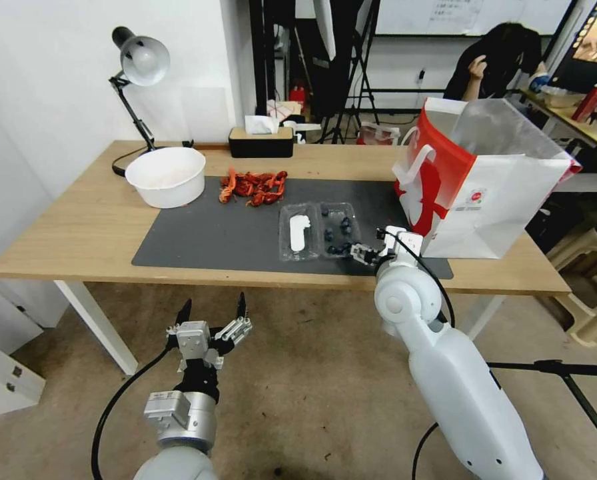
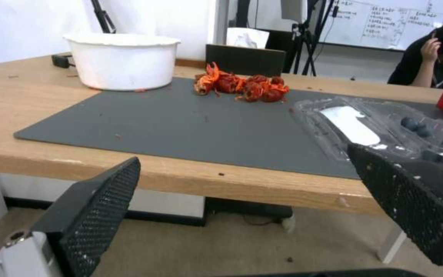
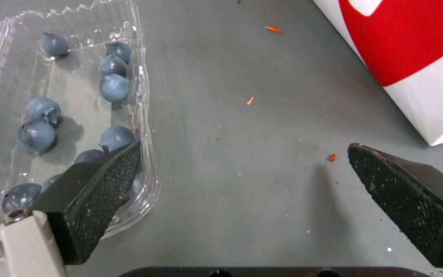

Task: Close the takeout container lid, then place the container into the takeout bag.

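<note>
The takeout container (image 1: 320, 231) lies open on the dark mat, its two clear halves flat side by side. The lid (image 1: 297, 232) with its white sticker is the left half; the right half (image 3: 78, 115) holds dark blue berries. My right gripper (image 1: 364, 253) is open and low over the mat at the berry half's front right corner. One of its fingers (image 3: 98, 192) overlaps that half's rim. The takeout bag (image 1: 485, 180) stands upright and open just right of the container. My left gripper (image 1: 212, 313) hangs open in front of the table, slightly above its top, and faces the lid (image 2: 350, 123).
A big white bowl (image 1: 165, 175) sits at the back left, with a pile of red crayfish (image 1: 253, 187) on the grey mat (image 1: 205, 233) behind the container. A tissue box (image 1: 261, 141) and a desk lamp (image 1: 138, 63) stand along the table's far edge.
</note>
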